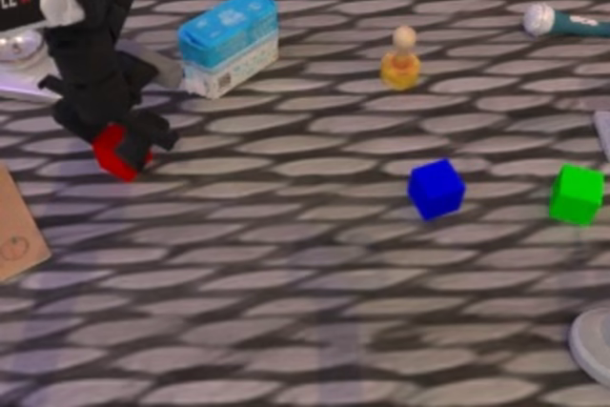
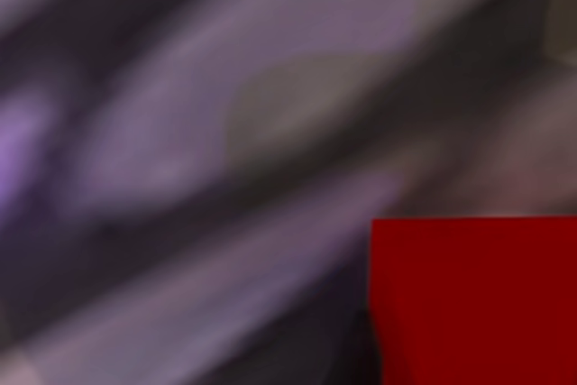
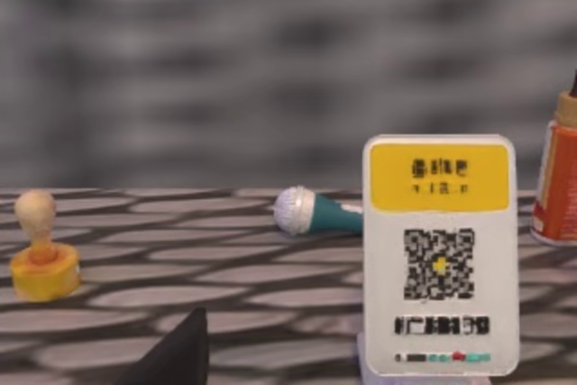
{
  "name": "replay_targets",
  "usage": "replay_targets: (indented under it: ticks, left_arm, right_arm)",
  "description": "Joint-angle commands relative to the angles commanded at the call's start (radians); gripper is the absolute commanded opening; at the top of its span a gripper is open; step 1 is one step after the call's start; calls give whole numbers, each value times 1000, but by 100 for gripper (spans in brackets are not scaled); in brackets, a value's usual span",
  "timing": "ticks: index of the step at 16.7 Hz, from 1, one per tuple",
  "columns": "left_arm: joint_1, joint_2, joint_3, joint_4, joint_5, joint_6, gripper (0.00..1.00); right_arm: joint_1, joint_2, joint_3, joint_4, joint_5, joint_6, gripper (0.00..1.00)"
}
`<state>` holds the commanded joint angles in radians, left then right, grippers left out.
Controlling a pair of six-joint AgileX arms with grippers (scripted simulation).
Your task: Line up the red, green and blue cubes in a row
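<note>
**Red cube under the left gripper**

Grey patterned table (image 1: 315, 264): left gripper (image 1: 129, 145) sits on the small bright red cube (image 1: 116, 152) at far left, probably pinching it. Deep blue cube (image 1: 437, 188) and bright green cube (image 1: 577, 194) rest apart, right.

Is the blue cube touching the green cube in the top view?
No, the blue cube and green cube sit apart with bare table between them.
</note>
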<state>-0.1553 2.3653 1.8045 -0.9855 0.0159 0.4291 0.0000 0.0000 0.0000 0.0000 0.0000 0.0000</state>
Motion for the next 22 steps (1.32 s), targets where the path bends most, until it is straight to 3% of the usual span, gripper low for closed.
replay_targets:
  ticks: [9, 15, 18, 22]
  left_arm:
    - [18, -59, 167, -229, -1, -2, 0]
    - [5, -64, 166, -233, -2, -14, 0]
    - [-45, -96, 126, -223, -5, -112, 0]
    - [-158, -175, 20, -200, -11, -359, 0]
  right_arm:
    - [0, 0, 0, 0, 0, 0, 100]
    - [0, 0, 0, 0, 0, 0, 100]
    - [0, 0, 0, 0, 0, 0, 100]
    - [0, 0, 0, 0, 0, 0, 100]
